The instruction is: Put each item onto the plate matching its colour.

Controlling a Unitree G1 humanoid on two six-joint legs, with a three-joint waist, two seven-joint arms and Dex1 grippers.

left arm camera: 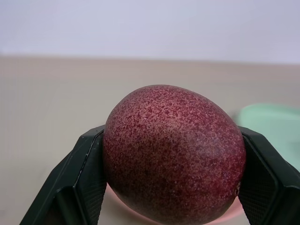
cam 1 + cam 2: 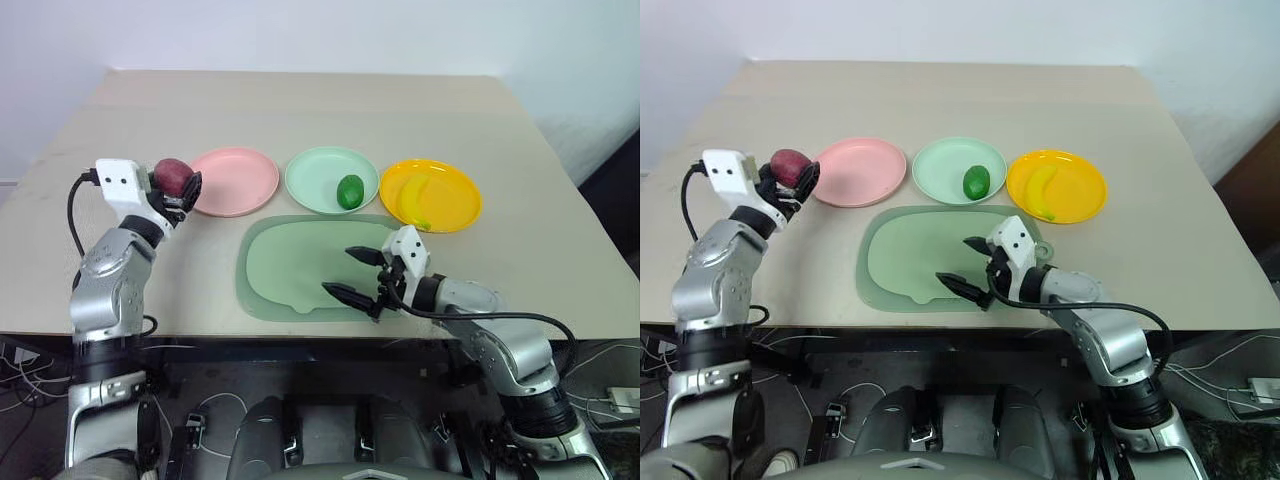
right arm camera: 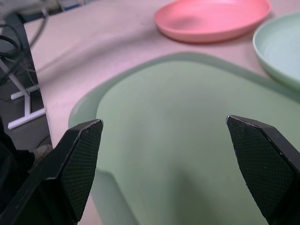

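My left gripper (image 2: 180, 187) is shut on the dark red fruit (image 2: 173, 176), held in the air just left of the pale pink plate (image 2: 240, 180); up close the speckled red fruit (image 1: 173, 152) sits between both black fingers (image 1: 77, 183). The green oval fruit (image 2: 350, 191) lies on the mint green plate (image 2: 315, 175). The yellow banana (image 2: 414, 200) lies on the orange-yellow plate (image 2: 455, 195). My right gripper (image 2: 358, 273) is open and empty, hovering over the translucent green tray (image 2: 290, 260).
The three plates stand in a row across the middle of the beige table (image 2: 300, 110). The green tray (image 3: 159, 140) lies in front of them near the table's front edge. Cables hang below the table at the left and right.
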